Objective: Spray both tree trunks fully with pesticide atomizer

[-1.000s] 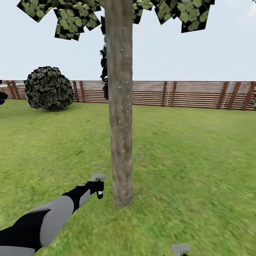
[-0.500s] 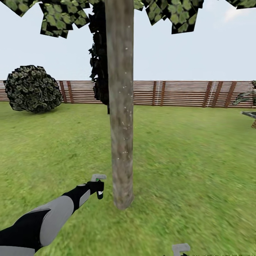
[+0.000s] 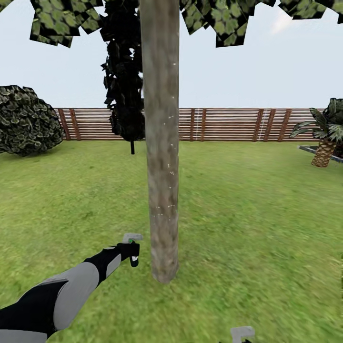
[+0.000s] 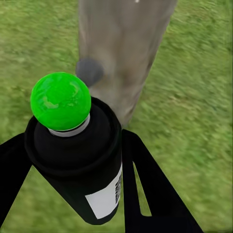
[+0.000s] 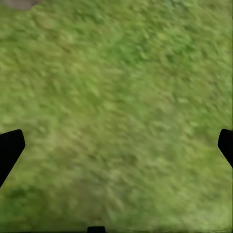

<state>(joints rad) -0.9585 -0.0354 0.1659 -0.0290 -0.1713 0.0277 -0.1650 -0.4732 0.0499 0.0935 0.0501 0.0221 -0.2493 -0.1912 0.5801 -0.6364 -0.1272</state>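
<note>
A tall grey-brown tree trunk [image 3: 161, 143] rises in the middle of the head view, dotted with tiny white specks of pesticide [image 3: 167, 166]. Green leaves of its canopy [image 3: 224, 19] hang above. My left gripper [image 3: 132, 250] reaches out low beside the trunk's base, shut on the pesticide atomizer [image 4: 73, 150], a black bottle with a white label and a green ball on top. In the left wrist view the trunk [image 4: 124, 43] stands close ahead of the bottle. My right gripper [image 5: 116, 145] hangs open over bare grass, its black fingertips [image 5: 9, 145] far apart.
Green lawn [image 3: 257, 214] spreads all around the trunk. A brown slatted fence [image 3: 224, 124] closes the far side. A round dark bush [image 3: 26, 119] sits at the left, a dark cypress [image 3: 125, 95] behind the trunk, and a short palm [image 3: 326, 138] at the right.
The whole head view has shifted: bush and cypress slid left and the palm came into sight at the right, so the camera moved. My left arm holds the same pose with the atomizer.
</note>
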